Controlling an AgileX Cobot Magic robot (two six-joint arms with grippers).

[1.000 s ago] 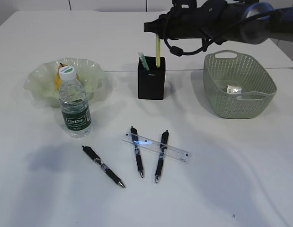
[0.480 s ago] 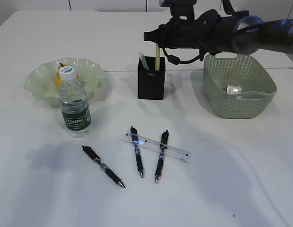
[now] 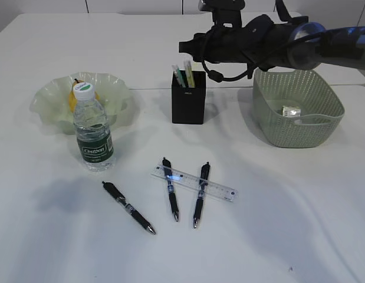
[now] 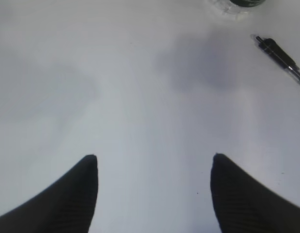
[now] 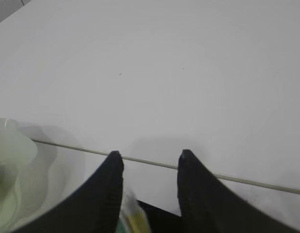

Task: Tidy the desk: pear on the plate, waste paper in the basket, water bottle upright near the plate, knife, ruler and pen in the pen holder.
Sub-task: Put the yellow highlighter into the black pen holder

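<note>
A black pen holder [image 3: 188,105] stands mid-table with a green-white knife [image 3: 178,75] and a yellow-green item [image 3: 188,73] standing in it. My right gripper [image 3: 188,47] hovers just above the holder, jaws apart and empty; in the right wrist view [image 5: 150,158] the yellow-green tip [image 5: 133,218] shows below the jaws. Three black pens [image 3: 128,207] [image 3: 170,196] [image 3: 200,194] and a clear ruler [image 3: 194,183] lie at the front. The water bottle [image 3: 92,131] stands upright by the green plate [image 3: 49,100] holding the pear [image 3: 74,95]. My left gripper [image 4: 154,162] is open over bare table.
A green basket [image 3: 298,106] with crumpled paper [image 3: 292,110] inside stands at the right, close to my right arm. One pen end [image 4: 281,58] and the bottle's base [image 4: 237,4] show at the top of the left wrist view.
The yellow-green item has dropped from my right gripper into the pen holder and now stands lower. The right gripper opened and stays above the holder.
</note>
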